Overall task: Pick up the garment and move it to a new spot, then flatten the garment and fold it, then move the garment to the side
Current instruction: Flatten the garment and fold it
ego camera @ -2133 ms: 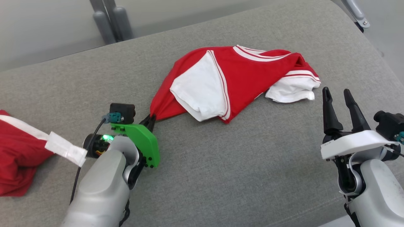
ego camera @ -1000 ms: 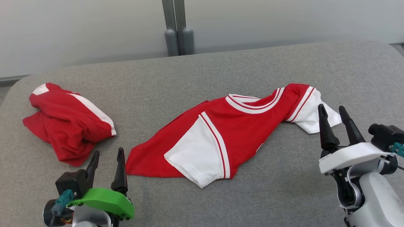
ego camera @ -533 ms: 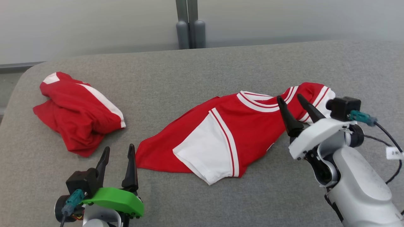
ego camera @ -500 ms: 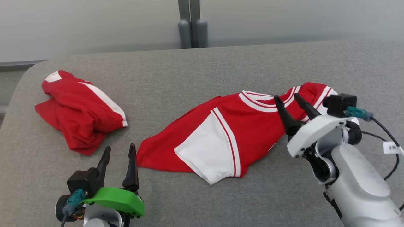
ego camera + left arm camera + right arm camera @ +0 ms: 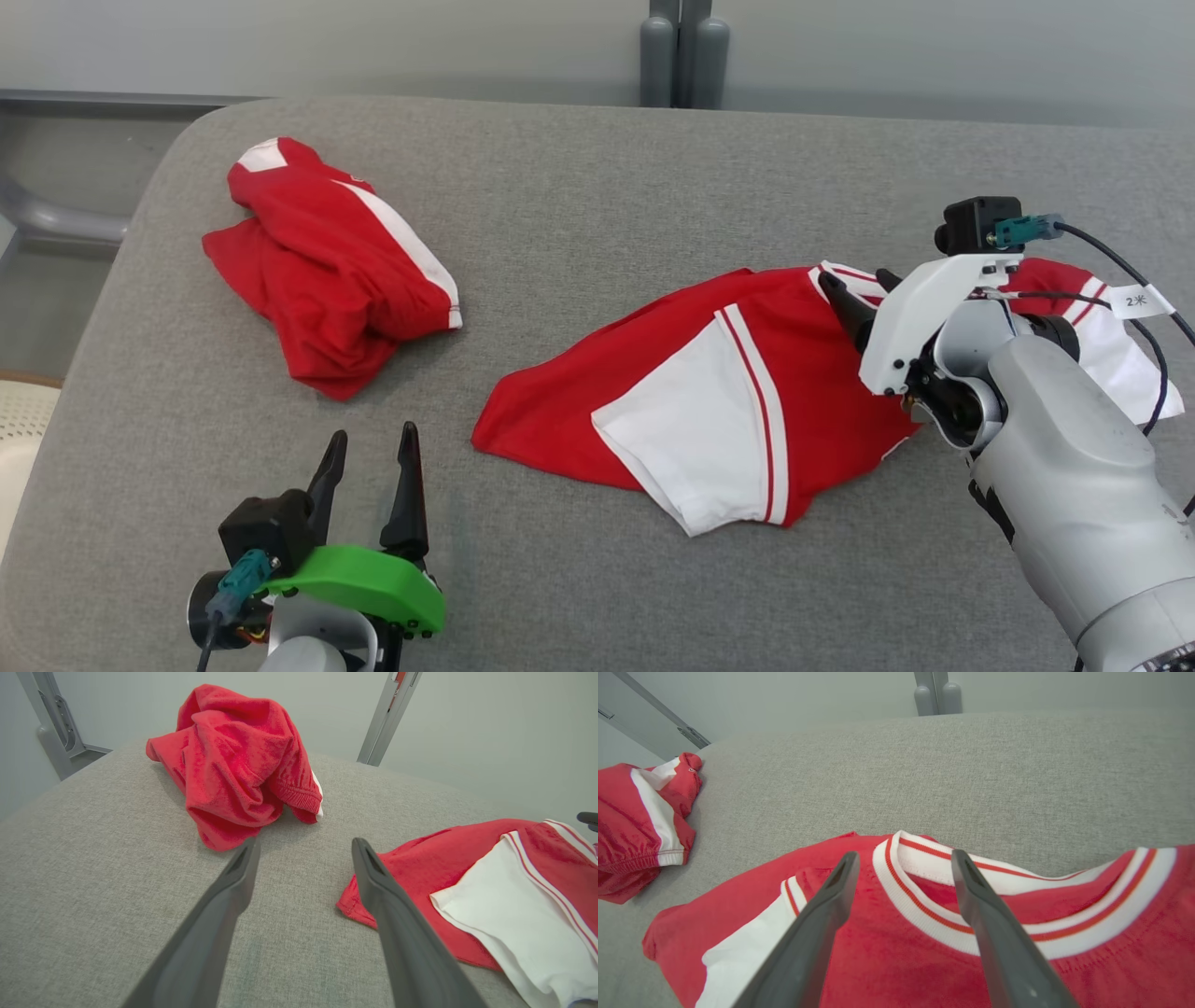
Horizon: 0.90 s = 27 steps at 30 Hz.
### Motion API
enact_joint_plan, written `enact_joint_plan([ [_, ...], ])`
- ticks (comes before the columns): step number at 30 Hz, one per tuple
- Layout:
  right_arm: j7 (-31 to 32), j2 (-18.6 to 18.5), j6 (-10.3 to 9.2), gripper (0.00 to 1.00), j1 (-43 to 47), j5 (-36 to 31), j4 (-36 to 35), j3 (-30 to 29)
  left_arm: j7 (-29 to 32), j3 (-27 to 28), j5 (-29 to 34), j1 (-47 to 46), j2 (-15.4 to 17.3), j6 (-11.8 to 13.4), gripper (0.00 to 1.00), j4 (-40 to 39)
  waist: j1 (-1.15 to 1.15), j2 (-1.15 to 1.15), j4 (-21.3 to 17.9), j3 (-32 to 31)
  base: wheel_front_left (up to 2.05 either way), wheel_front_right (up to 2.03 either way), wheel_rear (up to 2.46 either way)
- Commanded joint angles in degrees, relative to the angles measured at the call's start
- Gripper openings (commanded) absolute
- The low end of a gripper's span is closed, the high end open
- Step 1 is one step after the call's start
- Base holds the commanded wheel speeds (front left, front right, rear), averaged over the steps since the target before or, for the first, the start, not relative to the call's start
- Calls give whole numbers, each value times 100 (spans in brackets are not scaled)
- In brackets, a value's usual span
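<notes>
Red-and-white jersey [image 5: 747, 411] lying rumpled at 3 o'clock on the grey cushion [image 5: 607, 187].
Right gripper [image 5: 854, 280] spread wide and empty, poised over the striped collar [image 5: 920, 905]; left gripper [image 5: 373, 437] at 7 o'clock, equally wide, holding nothing, clear of cloth; second red garment [image 5: 327, 261] bunched at 10 o'clock.

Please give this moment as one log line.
left gripper: open, off garment | right gripper: open, at collar | garment: lying unfolded
</notes>
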Motion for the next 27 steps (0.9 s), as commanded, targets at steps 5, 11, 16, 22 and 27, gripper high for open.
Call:
enact_joint_plan([
  [5,262,75,3,100,-279,13,523,58,-58,0,-19,-141,-39,-38,100,86,0,0,233,134,0,0,0],
  [11,160,82,3,0,-384,123,744,164,-81,10,-46,-149,-53,-58,100,153,0,0,265,154,0,0,0],
  [16,-235,50,3,0,-368,224,684,267,-86,29,-77,-97,-15,-45,100,222,0,0,196,69,0,0,0],
  [22,-667,39,3,0,-101,488,315,443,-30,13,-76,9,62,-9,100,205,0,0,-27,-139,0,0,0],
  [27,-812,-178,3,0,406,901,-402,493,23,27,-93,127,169,43,100,123,0,0,-352,-302,0,0,0],
])
